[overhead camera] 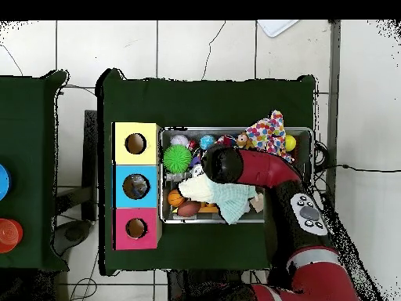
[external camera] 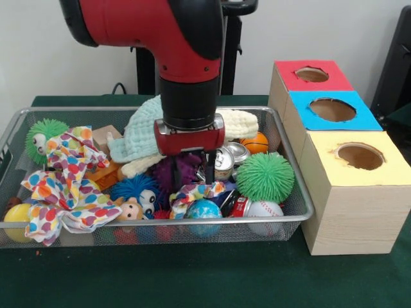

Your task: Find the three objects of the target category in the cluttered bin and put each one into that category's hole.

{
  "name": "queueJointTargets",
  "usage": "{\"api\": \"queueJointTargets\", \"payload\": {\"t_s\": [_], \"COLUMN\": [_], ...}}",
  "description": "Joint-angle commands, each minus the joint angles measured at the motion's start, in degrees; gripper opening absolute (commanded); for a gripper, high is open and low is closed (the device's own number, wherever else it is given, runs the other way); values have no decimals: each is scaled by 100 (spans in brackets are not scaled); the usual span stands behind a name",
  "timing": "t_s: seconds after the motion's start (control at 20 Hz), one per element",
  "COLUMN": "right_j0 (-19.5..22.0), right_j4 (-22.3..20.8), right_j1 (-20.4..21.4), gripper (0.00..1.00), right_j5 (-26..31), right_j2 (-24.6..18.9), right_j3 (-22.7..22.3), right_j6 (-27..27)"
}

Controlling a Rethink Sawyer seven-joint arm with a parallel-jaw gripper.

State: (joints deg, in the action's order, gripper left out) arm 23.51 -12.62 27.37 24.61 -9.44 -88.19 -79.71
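Gripper [external camera: 207, 168]: low over bin [external camera: 302, 192] centre, dark fingers among toys; grip state unclear.
Hole [external camera: 312, 74]: red top, clear, beyond bin's edge.

A green spiky ball [external camera: 265, 176] lies at the right end of the clutter, just beside two shiny metal cans [external camera: 230, 158]. A white baseball [external camera: 264, 210] and a globe-patterned ball [external camera: 203, 210] sit against the near wall. A polka-dot cloth [external camera: 61, 186] is draped over the left portion, with a second green spiky ball with eyes [external camera: 42, 136] behind it and a yellow ball [external camera: 17, 215] at the near left corner. A pale green knitted cloth [external camera: 144, 131] lies toward the rear, beside an orange ball [external camera: 257, 142]. A blue spiky ball with eyes lies near the centre. The blue-topped hole [external camera: 332, 110] and the yellow-topped hole [external camera: 360, 156] occupy the wooden box sections on the green table cover [external camera: 192, 282].
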Motion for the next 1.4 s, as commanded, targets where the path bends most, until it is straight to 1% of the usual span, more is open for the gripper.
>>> {"api": "queueJointTargets", "payload": {"t_s": [0.05, 0.15, 0.3, 0.4, 0.5, 0.6, 0.7, 0.75, 0.9, 0.95, 1.3, 1.4], "right_j0": [-305, -324, -311, -321, -377, -439, -531, -533, -612, -679, -714, -768], "right_j4": [-301, -346, -331, -277, -258, -237, -192, -141, -111, -76, 22, -63], "right_j1": [-526, -697, -916, -927, -874, -855, -833, -838, -868, -910, -871, -701], "gripper": [100, 100, 100, 100, 100, 100, 100, 0, 0, 0, 0, 0], "right_j5": [-581, -730, -993, -988, -1098, -1068, -746, -604, -444, -191, -10, -152], "right_j2": [49, 131, 123, 127, 195, 236, 304, 316, 417, 507, 574, 688], "right_j3": [-79, 29, 133, 100, -72, -164, -151, -153, -94, -52, -118, -220], "right_j6": [-840, -818, -790, -775, -862, -883, -822, -781, -803, -787, -786, -806]}}
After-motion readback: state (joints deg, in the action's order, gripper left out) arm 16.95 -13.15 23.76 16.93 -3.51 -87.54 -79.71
